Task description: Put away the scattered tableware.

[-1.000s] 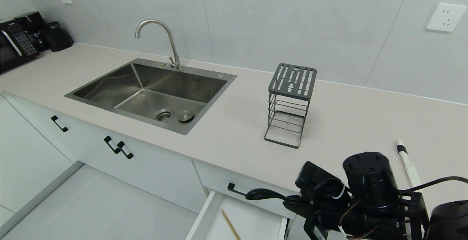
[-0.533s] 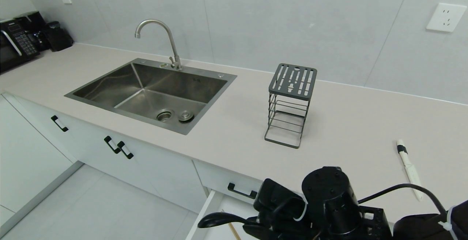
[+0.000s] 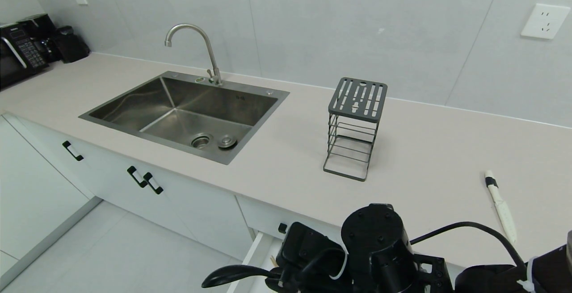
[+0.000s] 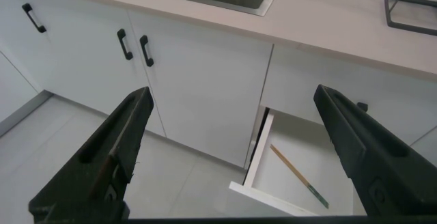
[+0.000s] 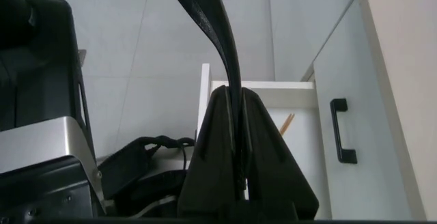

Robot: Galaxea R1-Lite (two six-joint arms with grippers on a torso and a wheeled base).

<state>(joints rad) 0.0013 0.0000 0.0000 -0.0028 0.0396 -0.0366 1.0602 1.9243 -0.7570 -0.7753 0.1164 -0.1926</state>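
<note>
My right gripper (image 5: 237, 104) is clamped on the black spoon (image 3: 230, 275), fingers together around the thin handle partway along. The bowl pokes out to the left, low and near, in front of the cabinets and just left of the open drawer (image 4: 256, 159).

I judge the spoon light and stiff, probably plastic, so weight is no worry. The handle is narrow and smooth-looking, though, and could swivel between the pads if I swing it fast. A hold nearer the middle of the handle would balance it better than one at the tail.

It is glossy black all over, with a slim curved handle and a shallow oval bowl.

My left gripper (image 4: 232, 94) has its fingers wide apart and carries nothing. It hangs above the floor in front of the drawer, where a pair of wooden chopsticks (image 4: 297, 176) lies aslant on the bottom.

A white knife (image 3: 500, 203) with a dark band lies on the counter (image 3: 290, 150) at the near right, well apart from the wire rack (image 3: 355, 127). I would take it by the handle end.
</note>
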